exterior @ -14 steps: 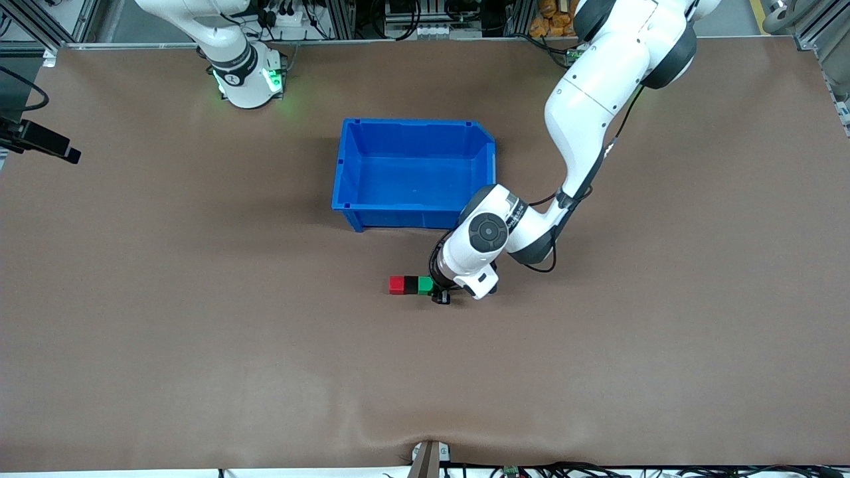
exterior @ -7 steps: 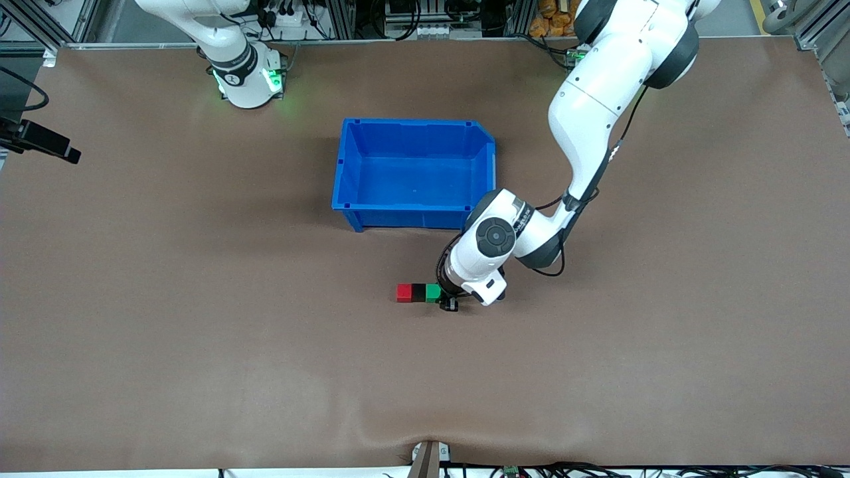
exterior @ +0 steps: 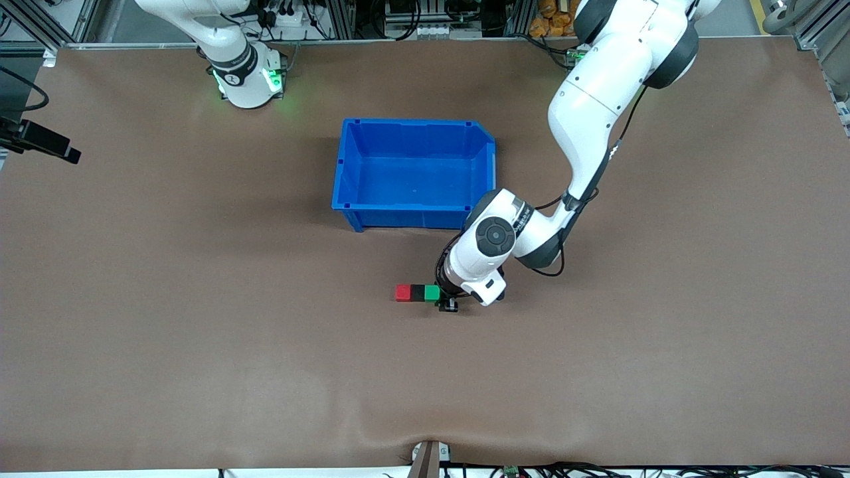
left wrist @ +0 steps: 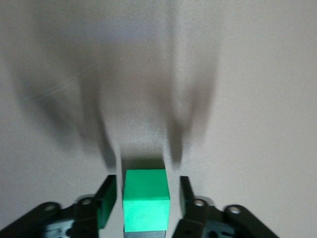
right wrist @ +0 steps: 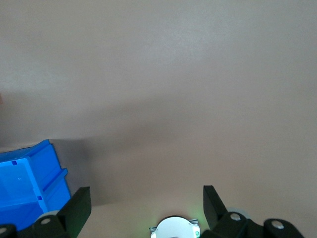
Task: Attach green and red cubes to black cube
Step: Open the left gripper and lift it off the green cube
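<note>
small matte red cube (exterior: pixel 403 293): plain red, no marking. small matte black cube (exterior: pixel 418 293): plain black. small matte green cube (exterior: pixel 432 293): bright green, plain faces, paler top in left wrist view (left wrist: pixel 146 198). open plastic blue bin (exterior: pixel 346 166): solid blue inside and out (right wrist: pixel 29 186). table cover (exterior: pixel 199 332): flat brown, unpatterned. left gripper (left wrist: pixel 147 198): black fingers, green tint on one pad. right gripper (right wrist: pixel 143 203): black fingers. arms: white shells, black joints; green light at right arm base (exterior: pixel 269 79).
</note>
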